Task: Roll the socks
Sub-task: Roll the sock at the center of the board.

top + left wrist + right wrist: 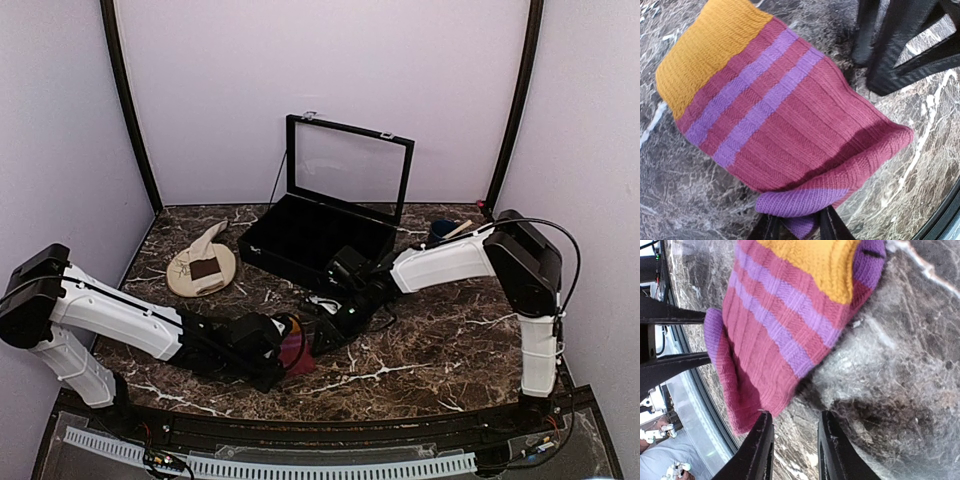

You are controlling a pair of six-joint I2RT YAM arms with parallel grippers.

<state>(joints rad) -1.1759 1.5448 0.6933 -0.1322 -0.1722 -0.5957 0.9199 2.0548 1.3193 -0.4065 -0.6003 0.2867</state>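
**Rolling step: one end folded over, rest lying flat**

The marble table (420,360) is carrying a black case (310,240), sitting open at the back. A plate (182,272) is sitting to the left with the cream sock (210,240) lying across it.

The pink sock (790,115) is lying mid-table between both arms. The left gripper (799,215) is sitting part open at its folded purple end. The right gripper (796,420) is hovering at the sock's edge, fingers spread and holding nothing.

Suggesting: pinch the fold and roll toward the orange end, with the right fingers pressing the body flat so the roll is coming out tight.

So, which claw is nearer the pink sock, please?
Left: the left claw is part open at the pink sock's folded purple end; the right claw stands open just beside it.
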